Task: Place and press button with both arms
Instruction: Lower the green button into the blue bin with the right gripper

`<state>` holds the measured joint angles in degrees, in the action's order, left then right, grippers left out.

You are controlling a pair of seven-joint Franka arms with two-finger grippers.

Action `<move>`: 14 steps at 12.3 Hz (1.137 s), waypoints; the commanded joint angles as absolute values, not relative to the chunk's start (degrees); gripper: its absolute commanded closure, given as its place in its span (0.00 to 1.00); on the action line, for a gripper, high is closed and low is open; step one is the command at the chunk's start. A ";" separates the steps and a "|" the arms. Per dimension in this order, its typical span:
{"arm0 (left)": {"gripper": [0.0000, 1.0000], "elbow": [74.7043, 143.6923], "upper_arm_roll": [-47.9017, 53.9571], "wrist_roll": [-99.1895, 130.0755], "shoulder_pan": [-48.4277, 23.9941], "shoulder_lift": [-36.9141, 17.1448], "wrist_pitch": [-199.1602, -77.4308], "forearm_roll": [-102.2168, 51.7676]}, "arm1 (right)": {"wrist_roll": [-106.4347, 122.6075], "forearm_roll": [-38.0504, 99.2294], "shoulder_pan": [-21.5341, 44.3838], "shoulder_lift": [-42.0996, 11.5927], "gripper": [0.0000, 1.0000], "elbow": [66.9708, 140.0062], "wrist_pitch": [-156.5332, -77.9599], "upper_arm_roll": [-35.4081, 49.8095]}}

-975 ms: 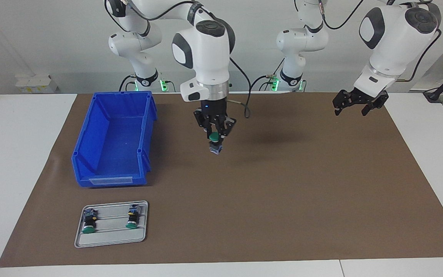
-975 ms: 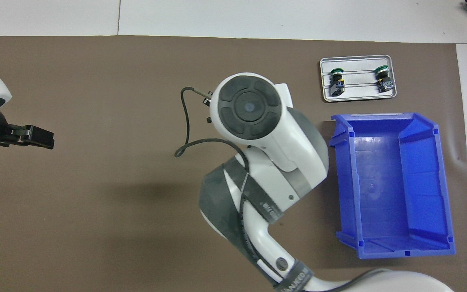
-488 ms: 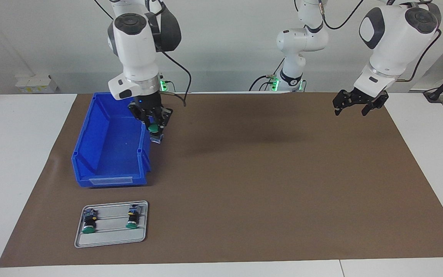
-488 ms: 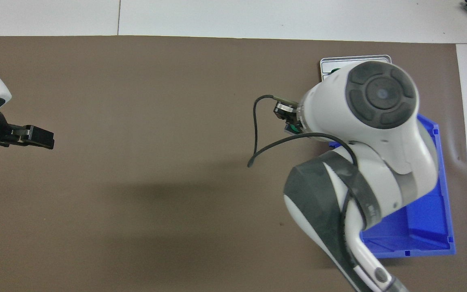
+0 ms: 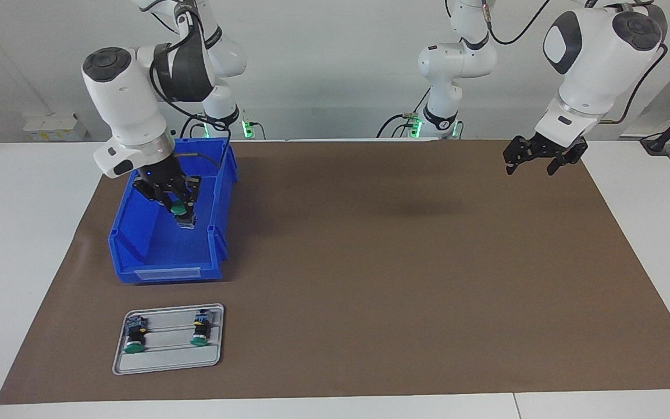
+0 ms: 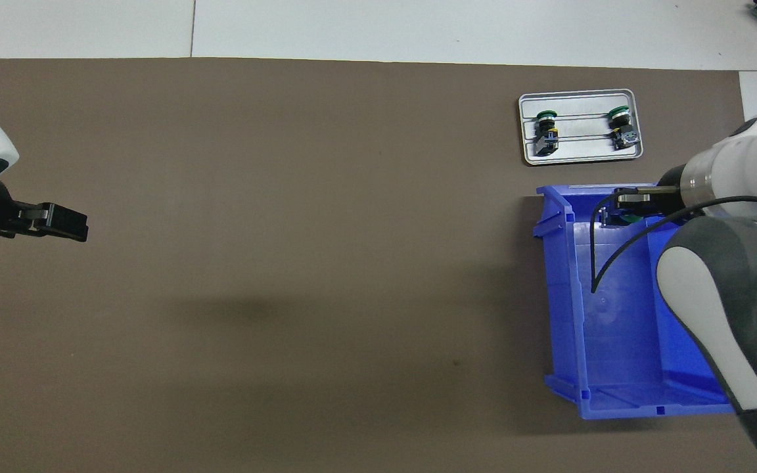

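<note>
The button point(image 5: 180, 208) point(image 6: 621, 218), green-capped with a black body, hangs in my right gripper point(image 5: 178, 210) point(image 6: 615, 215), which is shut on it over the inside of the blue bin point(image 5: 137, 233) point(image 6: 615, 368). The right arm reaches in from its base, tilted over the bin's end farther from the robots. My left gripper point(image 5: 533, 169) point(image 6: 79, 226) hangs open and empty in the air over the brown mat at the left arm's end of the table, waiting.
A grey tray point(image 5: 166, 364) point(image 6: 582, 154) with two other green-capped switches lies farther from the robots than the bin. The brown mat point(image 5: 399, 279) covers the table's middle.
My right arm has swung from the middle of the mat toward the right arm's end, carrying the button over and into the blue bin. The left arm has stayed still.
</note>
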<state>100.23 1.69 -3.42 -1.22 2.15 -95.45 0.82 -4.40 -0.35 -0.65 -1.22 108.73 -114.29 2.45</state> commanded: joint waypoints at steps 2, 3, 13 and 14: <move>0.00 101.34 1.85 -2.81 -0.97 3.43 -95.80 1.76 | 4.03 1.05 -4.57 -4.82 1.00 110.74 -118.03 3.25; 0.00 101.34 1.85 -2.81 -0.97 3.43 -95.80 1.76 | 4.65 1.05 -5.09 -5.88 1.00 110.74 -119.52 3.25; 0.00 101.34 1.85 -2.81 -0.97 3.43 -95.80 1.76 | 6.07 1.05 -5.10 -12.22 1.00 113.63 -128.57 3.25; 0.00 101.34 1.85 -2.81 -0.97 3.43 -95.80 1.76 | 5.98 1.05 -5.01 -12.22 1.00 114.60 -129.80 3.25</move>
<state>100.23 1.69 -3.42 -1.22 2.15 -95.45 0.82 3.90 -0.31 -4.17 -12.66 112.05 -126.76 2.59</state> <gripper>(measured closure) 0.000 0.586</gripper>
